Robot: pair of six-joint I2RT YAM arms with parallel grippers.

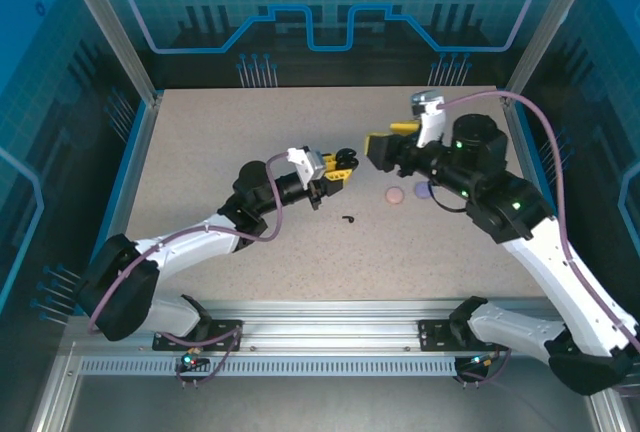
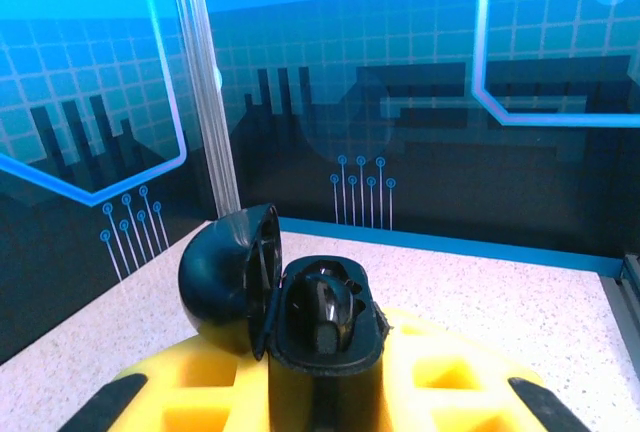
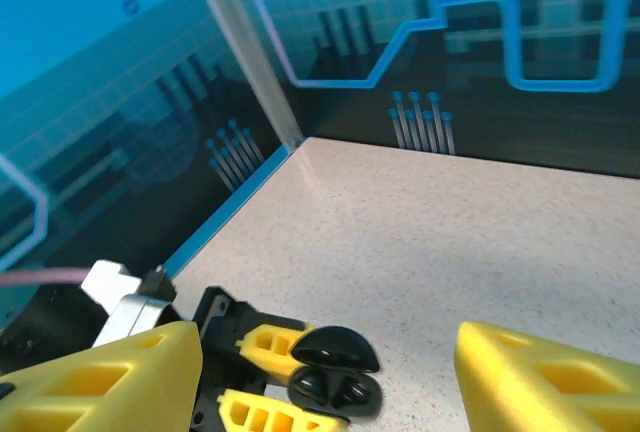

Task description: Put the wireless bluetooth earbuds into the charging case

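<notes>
Currently the black charging case is clamped in the jaws of the left gripper, over the middle of the tabletop. In the left wrist view the lid is swung open to the left. One black earbud is seen seated in the case body. Whether another is seated beside it cannot be told.

The right gripper is placed just right of the case and is pointed at it. Its jaws are spread wide and nothing is gripped between them. In the right wrist view the open case is seen ahead of the two yellow fingers, framed between them and apart from both.

A second black earbud is lying loose on the tabletop, nearer than both grippers. It is a little to the near right of the left jaws and is touched by nothing.

A small pink round object and a small purple round object are lying side by side on the tabletop. Both are just right of and slightly farther than the loose earbud, close beside the right arm's wrist, the purple one to the right.
</notes>
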